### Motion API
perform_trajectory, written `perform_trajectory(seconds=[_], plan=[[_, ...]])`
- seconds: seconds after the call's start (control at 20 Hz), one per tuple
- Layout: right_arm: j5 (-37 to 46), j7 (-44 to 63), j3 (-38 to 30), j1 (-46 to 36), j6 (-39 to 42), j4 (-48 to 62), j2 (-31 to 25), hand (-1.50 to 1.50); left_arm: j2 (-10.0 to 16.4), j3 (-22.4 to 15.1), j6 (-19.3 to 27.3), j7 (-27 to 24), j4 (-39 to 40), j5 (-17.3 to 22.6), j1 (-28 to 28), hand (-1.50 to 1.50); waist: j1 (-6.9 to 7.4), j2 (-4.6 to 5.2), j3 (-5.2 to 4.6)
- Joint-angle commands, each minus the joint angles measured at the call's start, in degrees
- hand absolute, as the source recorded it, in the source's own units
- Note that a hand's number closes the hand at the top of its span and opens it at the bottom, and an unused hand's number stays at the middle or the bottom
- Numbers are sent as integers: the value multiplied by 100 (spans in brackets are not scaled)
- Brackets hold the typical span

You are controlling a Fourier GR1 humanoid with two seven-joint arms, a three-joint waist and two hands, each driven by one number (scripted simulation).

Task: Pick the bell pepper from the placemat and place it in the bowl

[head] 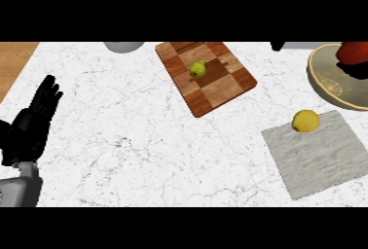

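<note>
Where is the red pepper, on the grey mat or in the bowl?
The bell pepper is off the placemat, over the bowl at the view's right edge. Cannot tell whether it rests inside or is held.

overall: bright and even; white marble counter (144, 146) sits near full white, grey veins readable.
source: looks overhead and diffuse; side cannot be told.
shadows: short, soft. Small dark patch under the lemon (305, 120) on the placemat (323, 160); faint one beside the pear (197, 69) on the cutting board (215, 90); bowl (323, 85) darkens the counter along its left rim.
dark areas: left hand (32, 121) reads black, little surface detail.
</note>
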Motion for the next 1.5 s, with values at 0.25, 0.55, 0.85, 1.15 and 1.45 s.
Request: perform_trajectory(seconds=[0.25,0.55,0.85,1.15,1.45], plan=[[158,-1676,-393,-980,-998,2985,-220,150,-56,-8,-22,5,382,-103,-464,0,139,75,8],[252,-2125,-564,-1354,-1299,4014,-471,150,-324,-216,114,82,63,-177,-416,0,274,121,19],[589,-1387,-349,-1246,-335,4765,-982,-150,-282,-192,-42,-236,207,-140,-262,0,359,169,25],[59,-2486,-848,-1069,-28,4934,-1023,-150,-282,-213,-5,-114,164,-192,-302,0,322,183,48],[-1475,-2899,-2355,-1298,505,5014,-1234,-150,-218,-56,28,-124,208,-151,-235,0,176,134,62]])
